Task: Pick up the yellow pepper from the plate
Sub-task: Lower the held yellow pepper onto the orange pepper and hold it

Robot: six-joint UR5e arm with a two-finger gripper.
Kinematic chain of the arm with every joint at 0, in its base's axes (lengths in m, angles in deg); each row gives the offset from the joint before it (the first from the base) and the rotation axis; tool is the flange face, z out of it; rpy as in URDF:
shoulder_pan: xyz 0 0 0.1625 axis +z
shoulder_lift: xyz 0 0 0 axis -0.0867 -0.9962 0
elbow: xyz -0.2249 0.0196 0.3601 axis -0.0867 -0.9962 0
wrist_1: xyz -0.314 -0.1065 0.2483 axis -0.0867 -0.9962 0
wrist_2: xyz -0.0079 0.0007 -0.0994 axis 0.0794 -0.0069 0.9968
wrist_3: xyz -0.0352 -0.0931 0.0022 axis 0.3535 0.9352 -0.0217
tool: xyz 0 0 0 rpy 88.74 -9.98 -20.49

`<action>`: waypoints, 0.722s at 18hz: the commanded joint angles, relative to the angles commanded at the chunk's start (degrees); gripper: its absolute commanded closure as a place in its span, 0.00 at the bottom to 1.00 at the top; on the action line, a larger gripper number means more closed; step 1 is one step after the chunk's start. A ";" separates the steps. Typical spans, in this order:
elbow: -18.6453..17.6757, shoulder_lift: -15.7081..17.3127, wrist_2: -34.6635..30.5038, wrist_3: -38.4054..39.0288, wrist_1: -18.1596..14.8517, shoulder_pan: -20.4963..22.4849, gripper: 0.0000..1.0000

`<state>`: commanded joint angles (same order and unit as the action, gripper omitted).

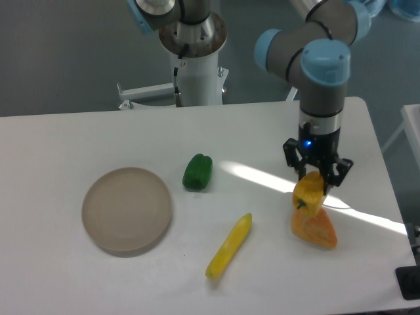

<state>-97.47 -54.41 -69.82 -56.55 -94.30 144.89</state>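
Note:
The yellow pepper (308, 195) is small and yellow-orange with a dark stem. It sits between the fingers of my gripper (315, 181) at the right side of the table, far from the plate. The gripper points down at a slant and is shut on the pepper's top. The pepper hangs right over the orange wedge-shaped piece (315, 230); I cannot tell whether they touch. The plate (126, 210) is round, beige and bare, at the left of the table.
A green pepper (197, 172) lies right of the plate. A long slim yellow piece (230, 245) lies near the front middle. The table's right edge is close to the gripper. The arm's base stands behind the table's back edge.

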 joint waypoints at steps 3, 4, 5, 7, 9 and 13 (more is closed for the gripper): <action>-0.17 0.26 0.00 0.00 0.00 0.09 0.60; -0.09 0.26 0.00 0.00 0.00 0.00 0.60; -0.17 0.18 0.00 0.09 0.09 -0.09 0.60; -0.17 0.18 0.00 0.09 0.18 -0.09 0.60; -0.17 0.09 0.00 0.52 0.26 -0.18 0.59; -0.09 -0.09 0.09 0.70 0.44 -0.18 0.59</action>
<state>-97.56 -54.50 -69.73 -55.84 -93.86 144.72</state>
